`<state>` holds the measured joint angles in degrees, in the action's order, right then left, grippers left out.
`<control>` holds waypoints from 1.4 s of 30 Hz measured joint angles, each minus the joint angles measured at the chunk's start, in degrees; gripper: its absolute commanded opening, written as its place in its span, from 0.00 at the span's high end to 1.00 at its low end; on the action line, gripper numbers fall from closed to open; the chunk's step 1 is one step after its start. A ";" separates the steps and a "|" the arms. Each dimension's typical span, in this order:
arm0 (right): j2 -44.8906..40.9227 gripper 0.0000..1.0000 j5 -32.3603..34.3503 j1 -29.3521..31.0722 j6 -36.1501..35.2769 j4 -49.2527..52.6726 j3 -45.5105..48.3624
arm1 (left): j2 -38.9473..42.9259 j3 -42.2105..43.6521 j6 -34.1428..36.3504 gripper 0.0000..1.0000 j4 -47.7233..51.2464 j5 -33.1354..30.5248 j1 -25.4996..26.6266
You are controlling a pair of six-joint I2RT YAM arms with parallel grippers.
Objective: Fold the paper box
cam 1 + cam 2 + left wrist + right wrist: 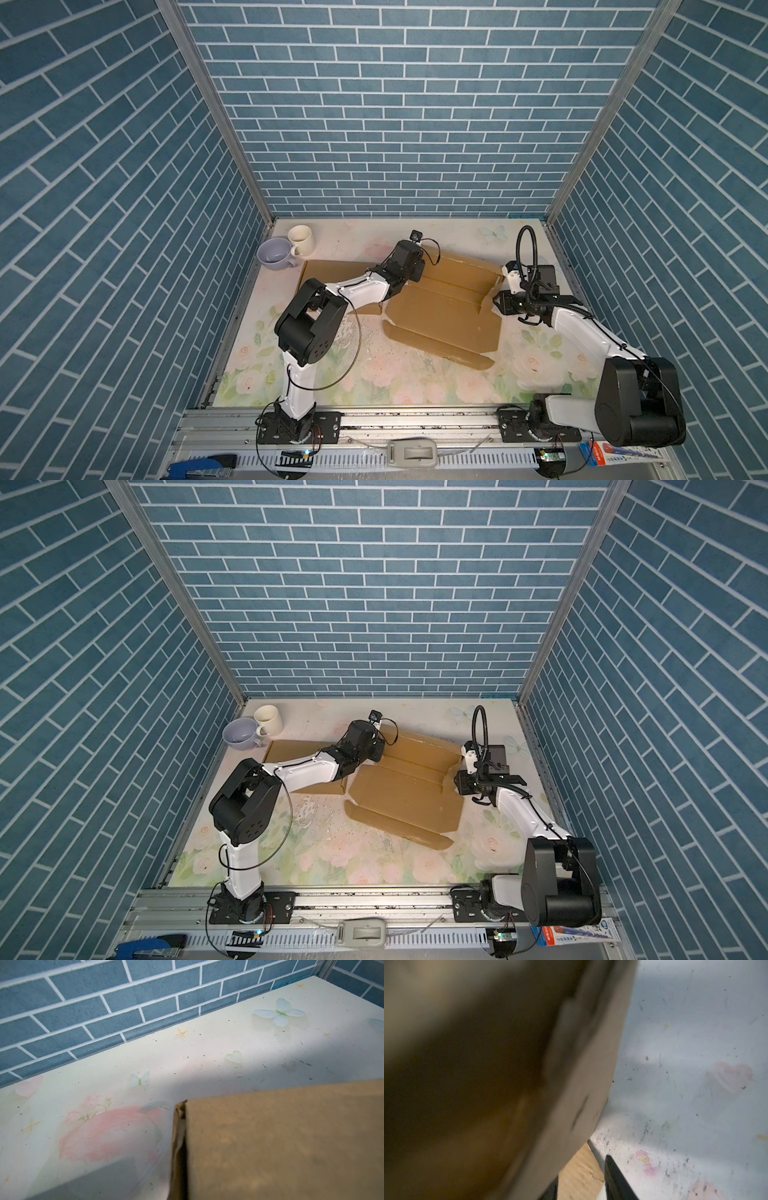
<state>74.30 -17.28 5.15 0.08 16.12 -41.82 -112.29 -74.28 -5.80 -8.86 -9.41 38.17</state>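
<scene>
The paper box point(444, 320) point(407, 796) is a brown cardboard blank, partly creased, spread over the middle of the table. Its back panel and right edge stand raised; a long flap lies at the front. My left gripper point(417, 272) point(376, 752) sits at the raised back panel's left end. In the left wrist view the cardboard point(291, 1142) hides its fingers, so any grip is unseen. My right gripper point(498, 300) point(457, 781) point(583, 1188) is at the box's right edge. Its jaws stand apart, with a cardboard flap point(579, 1169) showing between the fingers point(614, 1178).
A lavender cup point(274, 253) and a cream mug point(300, 240) stand at the back left corner, close to a separate piece of cardboard. Blue brick walls close three sides. A blue stapler point(203, 467) and a white device point(411, 453) lie on the front rail.
</scene>
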 measured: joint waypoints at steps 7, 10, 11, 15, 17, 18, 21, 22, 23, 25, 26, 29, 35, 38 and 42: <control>0.00 0.47 -1.33 0.35 1.64 -2.64 0.00 | 0.00 0.00 0.00 1.00 0.00 -0.02 0.04; 0.09 0.48 0.70 0.46 2.91 -5.53 0.04 | 0.00 0.00 0.00 1.00 0.00 -0.04 0.04; 0.28 0.49 1.99 0.48 3.43 -6.86 0.04 | 0.00 0.00 0.00 1.00 0.00 -0.04 0.04; 1.46 0.54 7.04 0.94 5.70 -11.96 0.17 | 0.00 0.00 -0.26 1.00 0.02 -0.20 0.07; 2.43 0.59 10.84 1.99 6.69 -13.64 0.15 | 0.00 0.00 -0.90 1.00 0.02 -0.20 0.07; 2.91 0.60 12.52 2.64 7.10 -13.94 0.15 | 0.00 0.00 -1.25 1.00 0.02 -0.20 0.07; 4.33 0.63 18.32 5.18 7.72 -14.12 0.13 | -0.07 -0.50 -2.86 1.00 0.74 -0.02 0.09; 4.74 0.63 19.82 5.88 7.78 -14.10 0.04 | -0.20 -0.87 -3.54 1.00 1.16 0.04 0.09; 5.42 0.63 21.16 6.54 7.76 -13.92 -0.37 | -0.37 -1.33 -4.11 1.00 1.66 0.09 0.09; 7.50 0.63 22.53 7.26 7.76 -13.51 -2.03 | -0.85 -2.34 -5.01 1.00 2.49 0.20 0.07; 8.83 0.63 22.77 7.41 7.56 -13.53 -3.17 | -1.05 -2.86 -5.35 1.00 2.95 0.26 0.07; 10.80 0.65 23.06 7.45 6.71 -14.58 -4.68 | -1.57 -4.09 -5.79 1.00 4.28 0.26 0.02; 13.94 0.70 23.52 7.43 5.44 -15.21 -7.37 | -2.56 -6.64 -6.54 1.00 6.88 1.84 -1.03; 15.85 0.70 24.24 7.43 5.51 -15.65 -9.44 | -4.66 -10.54 -6.64 1.00 9.42 3.32 -1.86; 17.99 0.70 24.61 7.43 5.66 -15.63 -11.80 | -7.87 -16.35 -6.21 1.00 13.09 5.27 -2.69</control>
<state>92.29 7.33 12.58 5.74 0.49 -53.63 -120.16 -90.63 -12.01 4.23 -4.14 35.48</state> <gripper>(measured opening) 0.294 0.083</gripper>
